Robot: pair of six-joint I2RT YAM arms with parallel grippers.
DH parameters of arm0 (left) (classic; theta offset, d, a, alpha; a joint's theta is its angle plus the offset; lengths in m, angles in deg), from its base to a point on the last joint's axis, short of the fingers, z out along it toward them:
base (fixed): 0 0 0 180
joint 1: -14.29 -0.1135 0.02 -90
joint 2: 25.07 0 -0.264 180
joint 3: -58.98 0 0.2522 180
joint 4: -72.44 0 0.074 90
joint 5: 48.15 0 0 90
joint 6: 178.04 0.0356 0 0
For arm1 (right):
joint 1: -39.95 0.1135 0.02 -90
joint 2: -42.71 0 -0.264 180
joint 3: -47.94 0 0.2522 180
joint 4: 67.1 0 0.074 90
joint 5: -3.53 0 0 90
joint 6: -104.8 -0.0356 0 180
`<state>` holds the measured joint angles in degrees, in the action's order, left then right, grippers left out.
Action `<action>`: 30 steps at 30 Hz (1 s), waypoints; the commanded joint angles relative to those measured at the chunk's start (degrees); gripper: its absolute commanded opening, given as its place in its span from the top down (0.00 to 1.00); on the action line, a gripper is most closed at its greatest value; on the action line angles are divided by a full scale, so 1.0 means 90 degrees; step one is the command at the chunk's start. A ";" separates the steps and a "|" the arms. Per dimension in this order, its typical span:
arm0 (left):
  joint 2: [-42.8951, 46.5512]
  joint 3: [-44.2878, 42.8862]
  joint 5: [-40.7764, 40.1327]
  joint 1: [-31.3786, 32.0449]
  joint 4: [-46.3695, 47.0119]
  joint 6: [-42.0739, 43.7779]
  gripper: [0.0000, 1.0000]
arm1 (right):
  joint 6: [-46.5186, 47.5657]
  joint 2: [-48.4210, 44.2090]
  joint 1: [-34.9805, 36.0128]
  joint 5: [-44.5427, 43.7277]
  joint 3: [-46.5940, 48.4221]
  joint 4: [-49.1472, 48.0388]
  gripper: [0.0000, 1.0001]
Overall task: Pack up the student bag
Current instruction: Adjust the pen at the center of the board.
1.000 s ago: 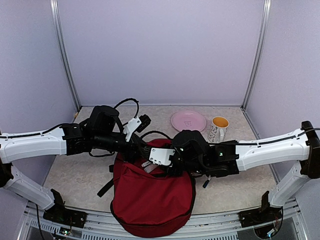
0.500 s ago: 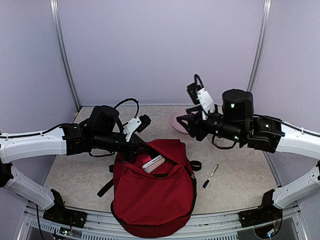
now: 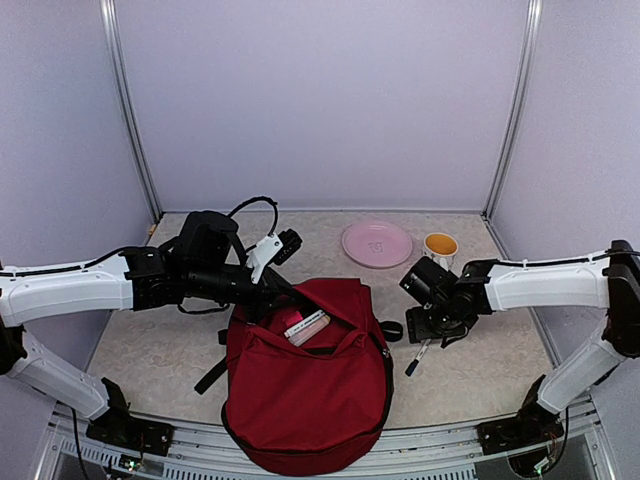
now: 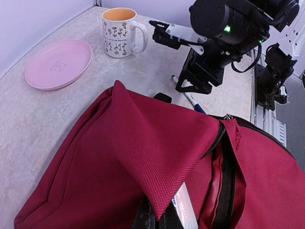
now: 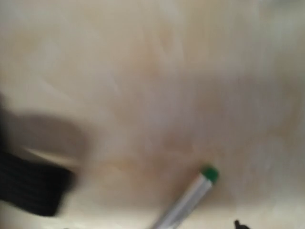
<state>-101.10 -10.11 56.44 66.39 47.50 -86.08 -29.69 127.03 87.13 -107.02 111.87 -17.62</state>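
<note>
Student bag lower centre of top view, mouth open. L gripper pinches its rear rim. R gripper, claw looks spread, low over pen right of bag. Step, prob.: pen pickup. Next: straddle barrel, close, carry to mouth.

Even soft light, faint shadows, top view sharp, right wrist view smeared, perhaps motion blur
</note>
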 commanded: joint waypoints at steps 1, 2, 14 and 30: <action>0.0121 -0.0141 0.0081 -0.0007 0.0236 0.0015 1.00 | -0.0471 0.0353 -0.0038 0.0189 -0.0124 0.0304 0.19; 0.0135 -0.0141 0.0079 -0.0007 0.0238 0.0017 1.00 | -0.0474 0.0416 -0.0043 0.0256 -0.0205 0.0199 0.19; 0.0137 -0.0144 0.0098 -0.0007 0.0236 0.0008 1.00 | -0.0509 0.0734 -0.0037 0.1021 -0.0989 -0.0699 0.36; 0.0148 -0.0145 0.0107 -0.0007 0.0236 0.0015 1.00 | 0.0080 -0.0108 -0.0231 0.0746 -0.1138 -0.0206 1.00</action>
<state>-101.10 -10.11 56.46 66.39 47.50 -86.08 -31.68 128.38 85.95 -101.19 102.96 -24.54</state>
